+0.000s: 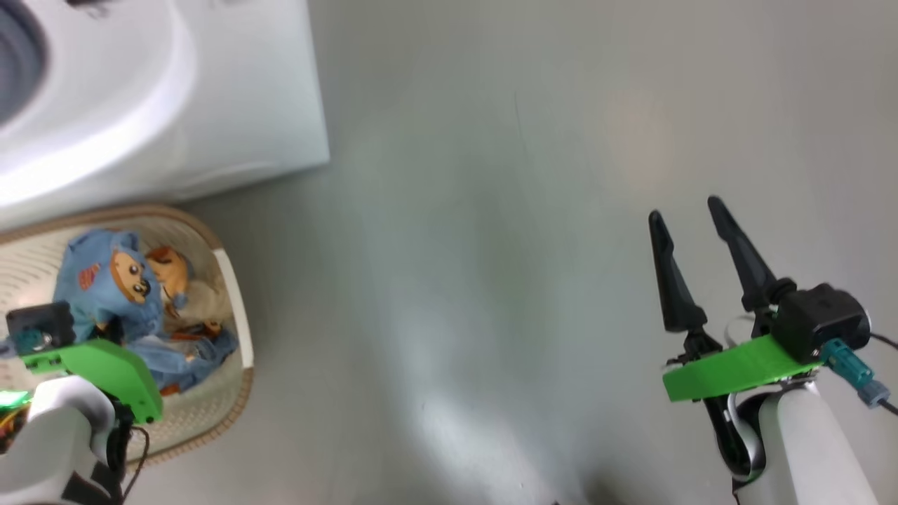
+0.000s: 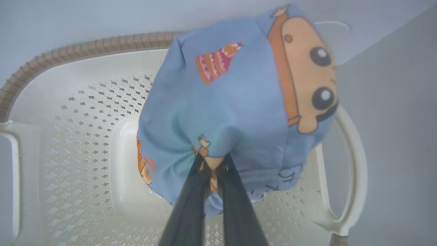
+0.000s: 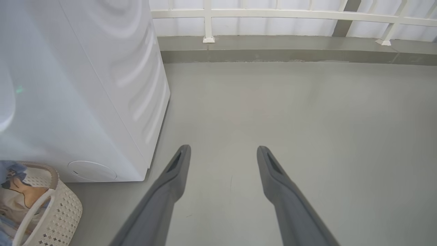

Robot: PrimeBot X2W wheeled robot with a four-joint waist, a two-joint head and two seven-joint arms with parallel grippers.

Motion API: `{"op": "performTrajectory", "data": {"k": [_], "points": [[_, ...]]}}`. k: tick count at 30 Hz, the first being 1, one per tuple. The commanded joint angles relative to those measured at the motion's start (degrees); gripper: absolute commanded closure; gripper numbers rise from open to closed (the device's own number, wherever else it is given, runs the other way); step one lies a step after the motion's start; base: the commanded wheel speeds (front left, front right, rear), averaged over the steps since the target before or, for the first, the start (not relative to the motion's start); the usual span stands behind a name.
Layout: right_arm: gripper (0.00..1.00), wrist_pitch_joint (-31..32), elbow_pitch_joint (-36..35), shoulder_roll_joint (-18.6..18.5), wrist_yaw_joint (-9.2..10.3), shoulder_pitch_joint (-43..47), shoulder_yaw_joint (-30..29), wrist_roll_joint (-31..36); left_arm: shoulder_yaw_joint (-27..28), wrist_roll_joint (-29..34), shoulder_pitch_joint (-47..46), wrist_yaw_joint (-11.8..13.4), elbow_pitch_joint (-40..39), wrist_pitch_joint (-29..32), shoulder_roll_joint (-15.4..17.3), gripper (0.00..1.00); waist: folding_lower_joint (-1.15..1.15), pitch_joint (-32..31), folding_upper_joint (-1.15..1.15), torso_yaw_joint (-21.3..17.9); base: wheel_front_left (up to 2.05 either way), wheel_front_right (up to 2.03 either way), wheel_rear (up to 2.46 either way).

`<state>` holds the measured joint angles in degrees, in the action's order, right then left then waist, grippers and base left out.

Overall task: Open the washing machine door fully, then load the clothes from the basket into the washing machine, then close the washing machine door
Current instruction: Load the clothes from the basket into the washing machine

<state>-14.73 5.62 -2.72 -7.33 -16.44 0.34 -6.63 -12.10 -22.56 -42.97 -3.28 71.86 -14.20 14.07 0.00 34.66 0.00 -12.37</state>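
The left hand [image 2: 212,163] is clenching a bunched light-blue piece of the clothes [image 2: 232,102] over the basket [image 2: 85,102], which is sitting on the floor [image 1: 491,280] just beside the washing machine [image 1: 231,91]. The right hand [image 1: 684,207] is hovering released, fingers spread, well apart from them.

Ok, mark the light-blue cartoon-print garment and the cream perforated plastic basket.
Light-blue garment [image 2: 222,112]: left wrist view, its bulging middle.
Cream basket [image 2: 85,119]: left wrist view, bare perforated part.
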Motion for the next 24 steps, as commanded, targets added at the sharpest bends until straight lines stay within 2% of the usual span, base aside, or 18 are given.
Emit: {"op": "performTrajectory", "data": {"k": [1, 13, 24], "points": [[0.00, -0.27, -0.90, -0.16, -0.16, 1.71, 1.31, 0.73, 1.67, -0.39, 2.15, 0.31, -1.49, -0.73, 2.32, 1.00, 0.00, -5.53, 0.00, 1.52, 0.00, 0.00, 0.00], [0.00, -0.27, 1.38, -0.16, -0.16, 4.31, 2.03, 1.24, 8.03, 3.33, 16.97, 3.53, -24.77, -0.79, 1.29, 1.00, 0.00, -14.90, 0.00, 4.98, 0.00, 0.00, 0.00], [0.00, -0.27, 3.20, -0.16, -0.16, 7.01, 2.32, 1.33, 15.15, 7.90, 28.49, 2.83, -41.19, -0.79, -3.41, 1.00, 0.00, -23.40, 0.00, 7.40, 0.00, 0.00, 0.00]]}}
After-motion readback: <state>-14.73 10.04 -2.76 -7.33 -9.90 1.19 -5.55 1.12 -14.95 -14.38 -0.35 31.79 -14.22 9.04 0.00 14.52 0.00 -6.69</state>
